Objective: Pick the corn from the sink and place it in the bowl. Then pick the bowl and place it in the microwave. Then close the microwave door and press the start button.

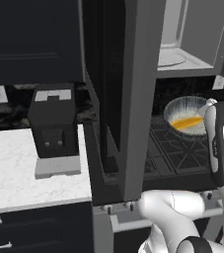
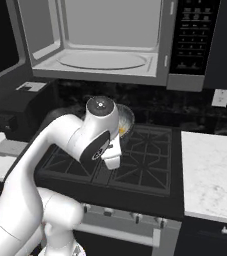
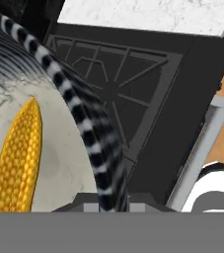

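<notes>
With the corn (image 3: pixel 17 158) lying in the bowl (image 3: pixel 91 133) above the stove (image 1: pixel 175 148), the gripper (image 3: pixel 106 200) seemingly pinched the rim, so lifting level toward the open microwave (image 2: pixel 105 60) mattered.

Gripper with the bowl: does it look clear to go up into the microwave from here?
Probably yes. The microwave door is swung wide open, the cavity of the microwave is bare, and the bowl with the corn sits over the stove right below it. Only the microwave's lower front edge needs clearing.
</notes>
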